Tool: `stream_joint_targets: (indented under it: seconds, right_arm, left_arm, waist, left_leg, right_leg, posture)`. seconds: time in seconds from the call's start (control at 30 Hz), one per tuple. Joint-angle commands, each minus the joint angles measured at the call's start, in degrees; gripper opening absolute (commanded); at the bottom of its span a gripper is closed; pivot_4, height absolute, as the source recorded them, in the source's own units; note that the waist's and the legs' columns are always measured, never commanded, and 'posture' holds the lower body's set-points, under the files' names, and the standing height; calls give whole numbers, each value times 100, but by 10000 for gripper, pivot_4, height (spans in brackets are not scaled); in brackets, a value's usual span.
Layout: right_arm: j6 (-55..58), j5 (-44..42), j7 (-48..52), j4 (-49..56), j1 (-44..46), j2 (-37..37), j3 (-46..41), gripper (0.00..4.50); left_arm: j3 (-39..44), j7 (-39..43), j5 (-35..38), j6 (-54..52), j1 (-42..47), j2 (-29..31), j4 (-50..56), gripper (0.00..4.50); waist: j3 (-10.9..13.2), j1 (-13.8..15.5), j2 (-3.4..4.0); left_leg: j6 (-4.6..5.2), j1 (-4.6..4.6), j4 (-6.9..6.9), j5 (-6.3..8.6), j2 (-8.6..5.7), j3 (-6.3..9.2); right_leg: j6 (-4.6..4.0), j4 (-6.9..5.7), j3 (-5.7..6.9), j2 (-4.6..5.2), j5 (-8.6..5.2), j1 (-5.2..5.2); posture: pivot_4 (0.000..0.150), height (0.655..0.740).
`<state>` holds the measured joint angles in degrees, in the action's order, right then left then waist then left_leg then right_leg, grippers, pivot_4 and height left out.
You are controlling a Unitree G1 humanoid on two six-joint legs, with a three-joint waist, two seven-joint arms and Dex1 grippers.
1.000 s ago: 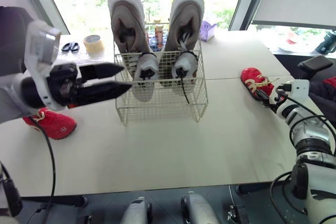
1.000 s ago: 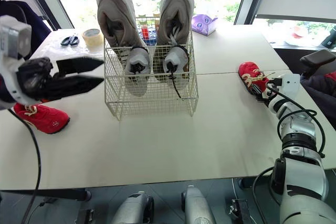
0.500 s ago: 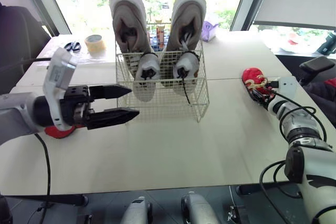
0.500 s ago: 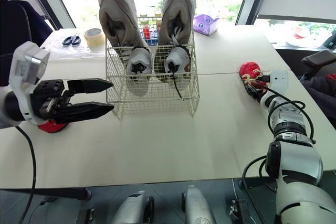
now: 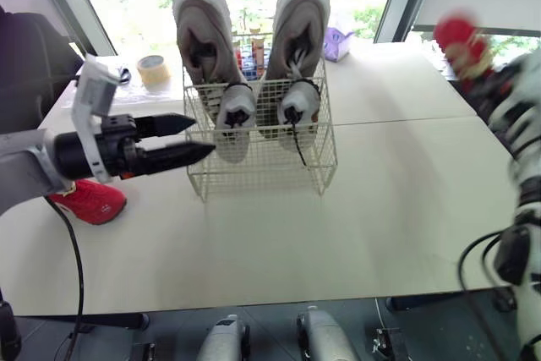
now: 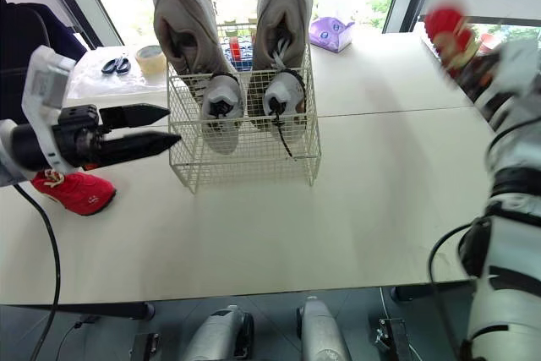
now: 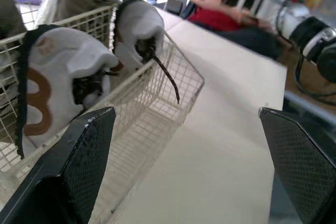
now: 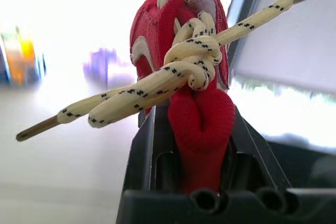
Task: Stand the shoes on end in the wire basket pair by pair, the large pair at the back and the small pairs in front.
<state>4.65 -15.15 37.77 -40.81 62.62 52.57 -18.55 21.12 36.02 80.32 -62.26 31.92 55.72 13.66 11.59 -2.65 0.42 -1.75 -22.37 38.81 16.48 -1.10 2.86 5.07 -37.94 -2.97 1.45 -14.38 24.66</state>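
Red small cloth shoe with cream speckled laces (image 8: 181, 35) is clamped by a fold of its upper between the black fingers (image 8: 142, 150) of the right gripper (image 8: 194, 129). It hangs high above the pale table (image 5: 406, 200), well to the right of the white wire basket (image 5: 262, 171). I judge that height is meant to clear the rim. The large grey pair (image 5: 203, 31) stands at the back and a small white pair (image 5: 234, 120) in front. The left gripper (image 5: 203, 136) hovers empty with its fingers spread, just beside the basket's left wall. The matching second red shoe (image 5: 89, 200) lies on the table beneath that arm.

Head stereo pair downward over shared table (image 5: 406, 209) and wire basket (image 5: 270, 171); left wrist camera close beside it.
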Motion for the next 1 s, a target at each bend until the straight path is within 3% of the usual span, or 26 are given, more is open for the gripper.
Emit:
stream_joint_targets:
  seconds: [0.03, 0.13, 0.23, 0.33, 0.37, 0.43, 0.63, 1.0]
  right_arm:
    - [1218, -1046, 1033, 1674, 570, 123, 113, 7603]
    - [2435, -1967, 1902, 3097, 690, 178, 507, 7603]
    - [3082, -2440, 2179, 3818, 687, 128, 684, 7603]
    - [3288, -2537, 2470, 4441, 584, 47, 1065, 7603]
    - [2855, -2056, 2613, 4582, 410, 55, 1449, 7603]
    - [2407, -1637, 2785, 4694, 138, 19, 1760, 7603]
    - [2274, -1644, 2853, 4963, 101, -224, 1795, 7603]
    - [2413, -1690, 2868, 5119, 142, -355, 1736, 7603]
  left_arm:
    - [101, -33, 210, -7, 684, -138, -848, 45000]
    - [181, 189, 301, -234, 1347, -125, -1809, 45000]
    - [240, 553, 519, -650, 1703, -15, -2280, 45000]
    - [148, 841, 441, -868, 2113, 6, -2579, 45000]
    - [73, 915, 381, -875, 2256, -39, -2509, 45000]
    - [-47, 934, 455, -1008, 2362, -220, -2248, 45000]
    - [-45, 624, 813, -1303, 2243, -713, -1946, 45000]
    - [-128, 694, 227, -1329, 2226, -773, -2253, 45000]
  waist:
    - [0, -27, -19]
    - [-7, -61, -42]
    - [-6, -58, -44]
    - [-3, 12, -50]
    - [-2, 40, -54]
    - [-9, 73, -78]
    - [-7, 152, -81]
    - [-6, 155, -83]
  left_leg:
    - [0, 1, -3, 0, 2, 7]
    - [0, 8, -7, 0, 12, 19]
    - [-1, 7, 0, -1, 3, 15]
    - [-1, -5, 10, -1, -9, 13]
    - [0, -11, 12, 0, -10, 14]
    - [-1, -17, 13, 0, -10, 21]
    - [-3, -17, 18, -1, -14, 22]
    - [-10, -20, 13, -4, -8, 26]
  right_leg:
    - [-4, 0, 4, -3, -1, 0]
    - [-13, -1, 12, -7, -1, -5]
    - [-12, -3, 12, 11, -1, -8]
    - [-7, 1, 14, 24, -2, -5]
    - [-6, 3, 14, 25, -2, -1]
    - [-5, 7, 22, 27, -3, 1]
    - [0, 6, 20, 45, 0, 2]
    - [-2, 4, 21, 36, 1, 8]
  posture:
    - [1500, 7400]
    - [1500, 7400]
    - [1500, 7400]
    - [1500, 7400]
    - [1500, 7400]
    - [1500, 7400]
    - [1500, 7400]
    - [1500, 7400]
